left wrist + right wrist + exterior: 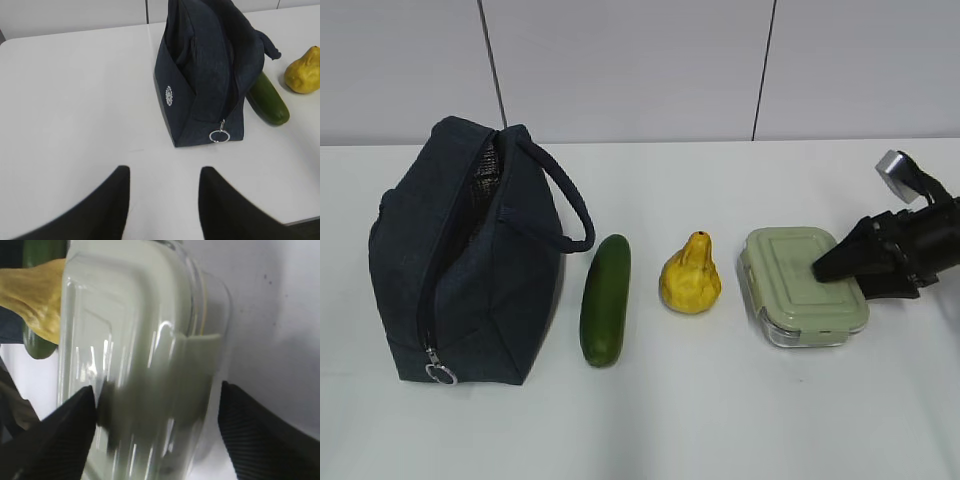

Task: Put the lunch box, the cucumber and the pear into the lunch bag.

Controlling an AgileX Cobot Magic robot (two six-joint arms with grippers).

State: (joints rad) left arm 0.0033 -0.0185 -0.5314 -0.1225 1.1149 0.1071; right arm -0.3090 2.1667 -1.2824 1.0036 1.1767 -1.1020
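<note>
The right gripper (155, 420) stands wide open, holding nothing, with one finger over the lunch box (804, 286) and the other past its edge, while the lunch bag (470, 255) lies far beyond.

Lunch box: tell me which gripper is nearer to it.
Right. The right gripper straddles the edge of the lunch box, jaws open on either side. The left gripper hovers over bare table beyond the lunch bag, far away.
</note>
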